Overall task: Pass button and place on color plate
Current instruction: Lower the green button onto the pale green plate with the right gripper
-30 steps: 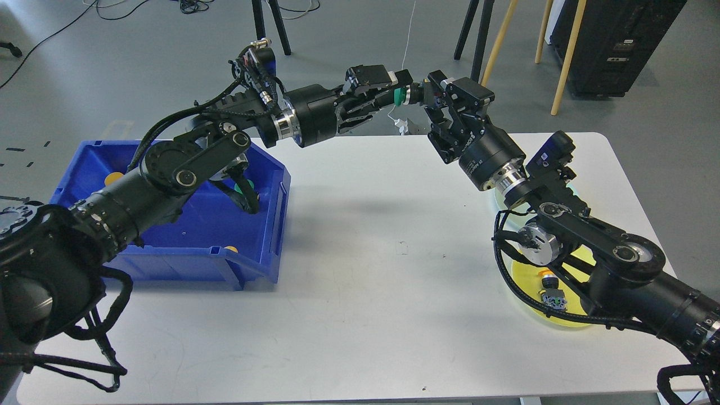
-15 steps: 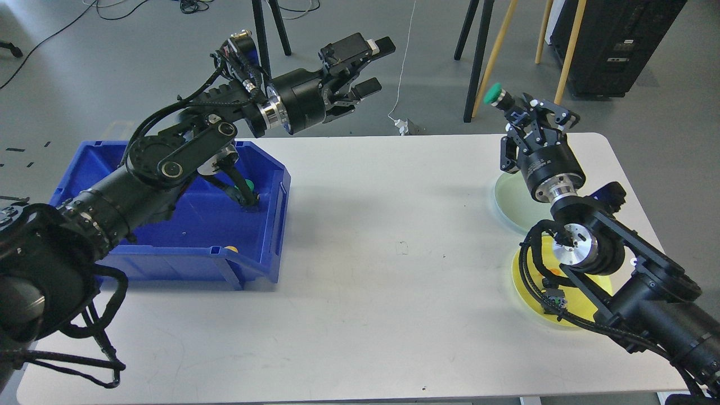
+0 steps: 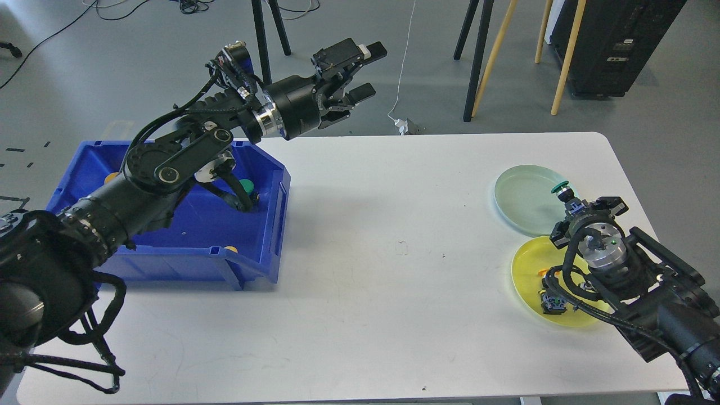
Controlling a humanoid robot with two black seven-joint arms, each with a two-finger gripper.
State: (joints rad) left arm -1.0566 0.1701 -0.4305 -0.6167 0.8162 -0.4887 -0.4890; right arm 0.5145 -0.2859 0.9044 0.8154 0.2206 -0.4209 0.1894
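The green-capped button [image 3: 560, 189] sits at the tip of the right gripper [image 3: 568, 201], its cap poking out beyond the fingers and hanging at the near-right edge of the pale green plate [image 3: 520, 197]. The gripper appears closed around the button's dark body, though it is seen nearly end-on and the fingers are hard to separate; I judge it is holding the button. Holding it by the body leaves the cap free and lets the colour be matched against the plate below, which is likely why the wrist is tipped down toward that dish and not the yellow plate [image 3: 529, 270] just behind the jaws, where another button [image 3: 552, 302] already lies.

The left gripper [image 3: 364, 72] is raised above the far edge of the table [image 3: 394, 292], its fingers spread wide with nothing between them, so its part of the handover looks done. Below its arm, the blue bin [image 3: 247, 264] holds more buttons, one green cap [image 3: 246, 184] showing. The release onto the green plate seems to be what remains.
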